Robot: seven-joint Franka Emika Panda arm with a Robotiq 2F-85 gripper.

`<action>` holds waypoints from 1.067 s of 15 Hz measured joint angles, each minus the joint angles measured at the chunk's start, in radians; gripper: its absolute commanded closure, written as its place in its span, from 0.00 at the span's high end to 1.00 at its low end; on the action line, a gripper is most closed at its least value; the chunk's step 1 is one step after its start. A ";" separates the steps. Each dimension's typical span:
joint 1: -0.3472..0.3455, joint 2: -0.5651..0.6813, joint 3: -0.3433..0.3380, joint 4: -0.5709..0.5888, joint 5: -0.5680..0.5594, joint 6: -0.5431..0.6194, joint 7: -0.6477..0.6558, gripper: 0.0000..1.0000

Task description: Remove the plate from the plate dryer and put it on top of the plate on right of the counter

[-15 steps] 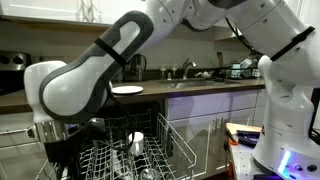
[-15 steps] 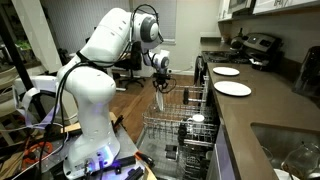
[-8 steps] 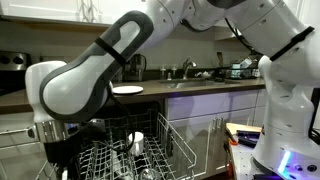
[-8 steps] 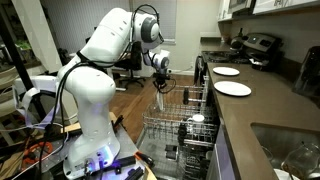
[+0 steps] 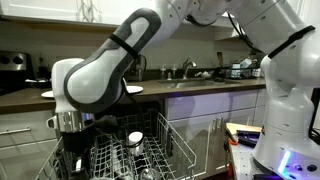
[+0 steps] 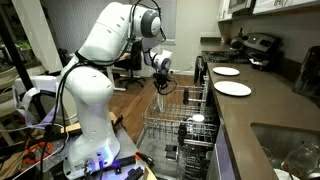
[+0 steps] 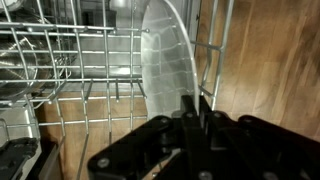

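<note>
My gripper (image 7: pixel 195 104) is shut on the rim of the plate (image 7: pixel 165 55), which stands on edge. The plate is pale and shows edge-on under the gripper (image 6: pixel 161 88) in an exterior view (image 6: pixel 160 102). It is at the outer side of the wire plate dryer, next to the side wires (image 7: pixel 70 70). I cannot tell if it still rests in the tines. Two white plates lie on the dark counter (image 6: pixel 262 110): a smaller-looking far one (image 6: pixel 226 71) and a wider-looking near one (image 6: pixel 233 89).
A small white cup (image 5: pixel 135 138) stands in the rack. My own arm (image 5: pixel 100 75) fills much of an exterior view. The robot base (image 6: pixel 90 140) stands beside the rack. A sink (image 6: pixel 290 150) is set in the counter's near end, with a wooden floor beyond the rack.
The arm has swung a little to the right in an exterior view, uncovering a plate on the counter's left. The gripper has just closed on the plate, which has barely moved.
</note>
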 measured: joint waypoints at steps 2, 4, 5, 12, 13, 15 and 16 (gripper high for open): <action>-0.029 -0.047 0.012 -0.060 0.022 0.022 -0.014 0.08; -0.049 -0.101 0.020 -0.116 0.040 0.034 -0.021 0.08; -0.056 -0.128 0.022 -0.140 0.048 0.035 -0.022 0.08; -0.057 -0.216 0.024 -0.206 0.074 0.035 -0.029 0.64; -0.056 -0.216 0.024 -0.206 0.074 0.035 -0.030 0.69; -0.054 -0.215 0.024 -0.206 0.074 0.035 -0.034 0.82; -0.054 -0.214 0.025 -0.205 0.074 0.035 -0.036 0.90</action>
